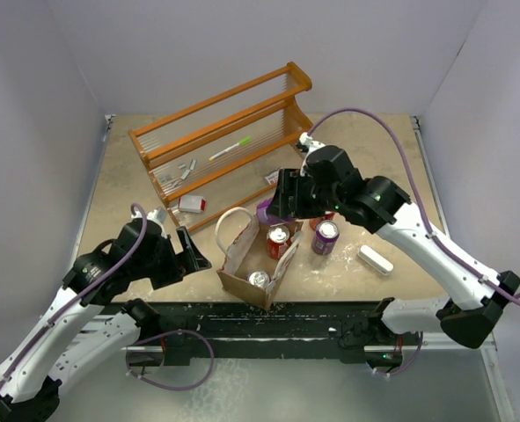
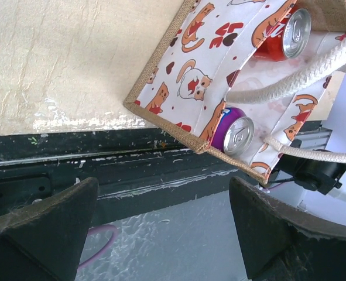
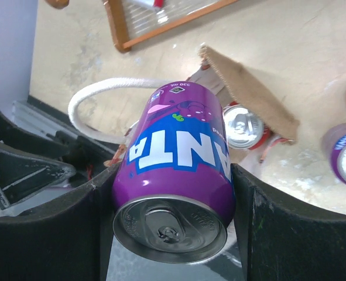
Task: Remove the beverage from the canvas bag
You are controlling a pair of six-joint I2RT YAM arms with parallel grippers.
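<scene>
Mid-lift: grips purple can [image 3: 175, 158] in right jaws, just above far end of canvas bag [image 1: 238, 253] at near table [image 1: 374, 158] edge. Holds left jaws wide, left of bag. Next, probably: swing right, set down upright beside loose can [image 1: 325, 237]. Red can [image 1: 279, 239] among those left inside.

Bright, even overhead light, soft shadows, sharp focus, mild glare on can tops.
</scene>
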